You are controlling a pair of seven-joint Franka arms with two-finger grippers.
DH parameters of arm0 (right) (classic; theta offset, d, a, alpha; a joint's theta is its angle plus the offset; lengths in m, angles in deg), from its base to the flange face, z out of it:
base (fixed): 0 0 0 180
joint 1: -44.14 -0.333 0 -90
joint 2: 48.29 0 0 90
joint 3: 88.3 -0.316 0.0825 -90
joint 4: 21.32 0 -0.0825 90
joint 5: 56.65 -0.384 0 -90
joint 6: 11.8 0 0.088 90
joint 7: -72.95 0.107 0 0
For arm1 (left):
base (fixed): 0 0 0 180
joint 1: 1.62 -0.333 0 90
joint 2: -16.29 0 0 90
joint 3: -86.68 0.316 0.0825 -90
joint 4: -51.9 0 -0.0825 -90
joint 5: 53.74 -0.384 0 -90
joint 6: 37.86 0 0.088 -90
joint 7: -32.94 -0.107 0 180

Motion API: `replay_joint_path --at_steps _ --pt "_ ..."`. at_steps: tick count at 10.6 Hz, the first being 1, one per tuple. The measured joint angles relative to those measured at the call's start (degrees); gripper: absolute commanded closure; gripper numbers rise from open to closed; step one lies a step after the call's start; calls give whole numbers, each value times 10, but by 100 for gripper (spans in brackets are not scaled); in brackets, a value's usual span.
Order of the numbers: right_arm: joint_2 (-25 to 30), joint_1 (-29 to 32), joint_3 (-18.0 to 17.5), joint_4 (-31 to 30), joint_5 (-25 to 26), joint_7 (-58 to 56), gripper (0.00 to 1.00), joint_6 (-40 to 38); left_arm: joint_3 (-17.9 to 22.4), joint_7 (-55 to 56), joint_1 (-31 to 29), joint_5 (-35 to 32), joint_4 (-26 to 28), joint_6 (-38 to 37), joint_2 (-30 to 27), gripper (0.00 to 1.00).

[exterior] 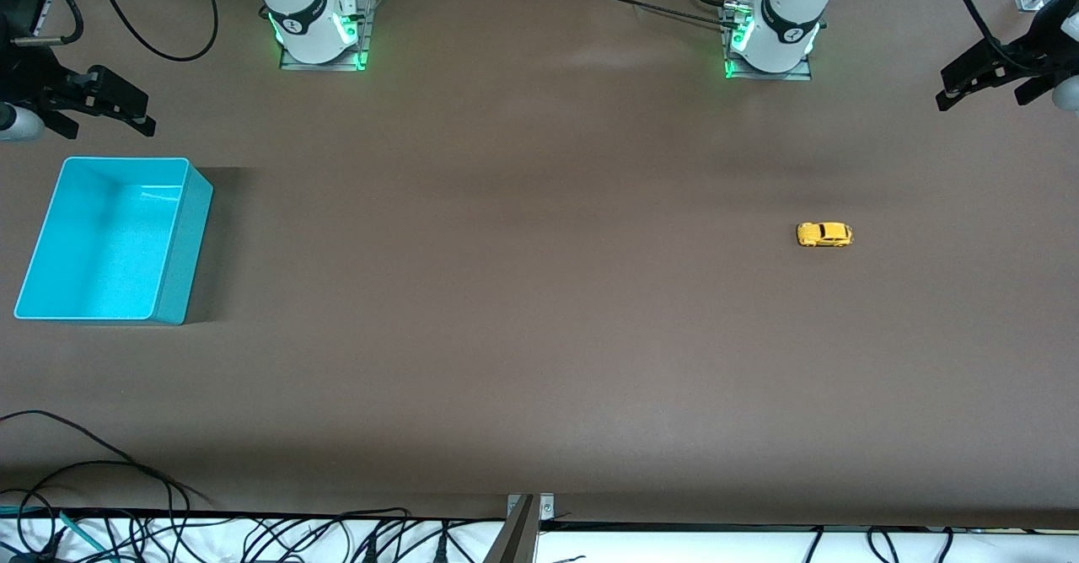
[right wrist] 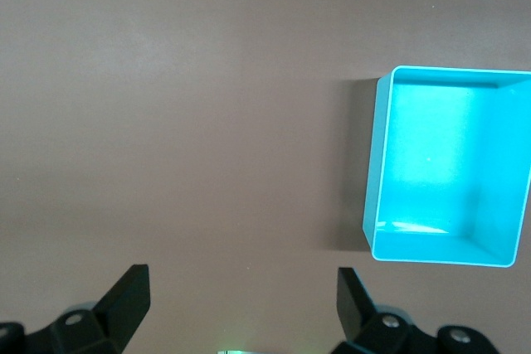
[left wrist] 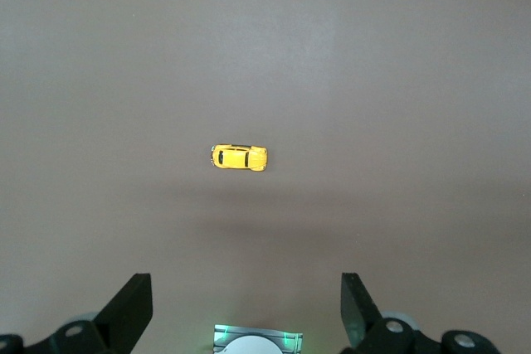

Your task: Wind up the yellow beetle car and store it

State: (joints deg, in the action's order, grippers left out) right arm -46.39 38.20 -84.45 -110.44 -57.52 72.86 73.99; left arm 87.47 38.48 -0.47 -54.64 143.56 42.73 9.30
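Both my left gripper (exterior: 995, 91) and right gripper (exterior: 105, 108) hang wide and empty, the yellow beetle car (exterior: 824, 234) sits well apart from the turquoise bin (exterior: 181, 234), and such a tiny car could roll from a careless pinch.

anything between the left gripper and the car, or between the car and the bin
Nothing visible. The left gripper hangs open above bare table with the car alone below it. Between the car and the empty bin at the right arm's end lies only bare table.
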Motion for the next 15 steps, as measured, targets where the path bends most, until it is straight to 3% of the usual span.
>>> replay_joint_path --at_steps 15 --pt "1 -2 -16 0 0 0 0 -5 1 0 0 0 0 -3 0 0"
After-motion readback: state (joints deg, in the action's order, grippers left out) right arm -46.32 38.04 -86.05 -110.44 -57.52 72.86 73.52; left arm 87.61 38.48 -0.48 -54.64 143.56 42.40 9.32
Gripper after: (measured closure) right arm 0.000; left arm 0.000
